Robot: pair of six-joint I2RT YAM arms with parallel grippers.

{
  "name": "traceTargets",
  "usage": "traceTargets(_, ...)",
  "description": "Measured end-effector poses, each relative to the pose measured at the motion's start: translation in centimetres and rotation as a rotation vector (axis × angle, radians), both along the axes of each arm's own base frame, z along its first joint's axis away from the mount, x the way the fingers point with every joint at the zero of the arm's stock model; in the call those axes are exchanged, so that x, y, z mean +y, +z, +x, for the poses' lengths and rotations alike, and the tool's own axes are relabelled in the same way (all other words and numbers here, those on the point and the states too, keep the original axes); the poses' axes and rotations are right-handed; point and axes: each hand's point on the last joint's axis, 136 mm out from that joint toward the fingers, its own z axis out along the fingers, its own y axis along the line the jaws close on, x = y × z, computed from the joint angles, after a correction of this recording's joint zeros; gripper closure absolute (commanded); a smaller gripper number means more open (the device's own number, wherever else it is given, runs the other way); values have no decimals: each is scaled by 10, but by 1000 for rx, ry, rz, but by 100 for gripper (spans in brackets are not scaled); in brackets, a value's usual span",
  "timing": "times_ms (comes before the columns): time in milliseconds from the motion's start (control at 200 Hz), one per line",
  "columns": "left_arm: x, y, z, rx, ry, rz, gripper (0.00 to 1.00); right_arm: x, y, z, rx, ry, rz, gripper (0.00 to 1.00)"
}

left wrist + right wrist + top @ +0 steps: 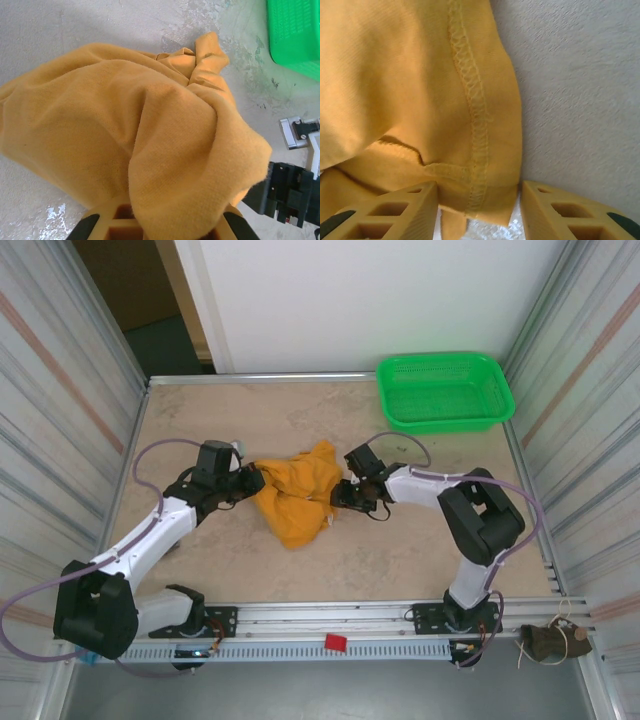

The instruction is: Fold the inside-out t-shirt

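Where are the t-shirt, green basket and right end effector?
t-shirt (pixel 295 495): top external view, middle of bunched cloth.
green basket (pixel 445 390): top external view, bare mesh floor.
right end effector (pixel 479 200): right wrist view, midway between fingertips.

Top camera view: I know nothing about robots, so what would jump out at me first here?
A crumpled mustard-orange t-shirt lies in the middle of the table. The left gripper is shut on the cloth from one side, while the right gripper stands open around a stitched hem on the other. A vivid green basket sits in the far right corner.
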Motion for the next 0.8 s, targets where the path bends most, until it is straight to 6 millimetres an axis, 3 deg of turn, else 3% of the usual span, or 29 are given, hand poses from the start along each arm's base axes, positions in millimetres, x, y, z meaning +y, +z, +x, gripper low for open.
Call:
traceTargets(95,0,0,0,-1,0,0,100,7,-3,9,-9,-2,17,100)
traceTargets(266,4,2,2,-2,5,4,100,9,2,15,-7,-4,47,100)
traceTargets(361,8,13,8,-16,8,0,100,-6,38,30,-34,-43,88,100)
traceTargets(401,12,22,12,-31,11,-2,100,-13,71,46,-84,-70,128,100)
traceTargets(456,17,38,21,-64,16,-10,100,-26,136,72,-204,-106,189,100)
traceTargets(506,20,55,28,-101,15,-17,100,-39,214,92,-359,-134,262,100)
traceTargets(566,21,78,36,-152,8,-26,100,-58,311,100,-560,-154,339,100)
traceTargets(616,21,100,41,-203,-5,-37,100,-73,388,89,-720,-156,399,100)
traceTargets(671,17,128,46,-269,-32,-55,96,-84,456,65,-862,-142,455,100)
traceTargets(721,9,157,49,-338,-73,-76,79,-91,504,35,-965,-111,501,100)
traceTargets(767,4,182,50,-399,-99,-92,55,-94,533,12,-1022,-87,533,100)
traceTargets(802,3,198,51,-440,-111,-94,44,-98,549,-1,-1058,-81,549,100)
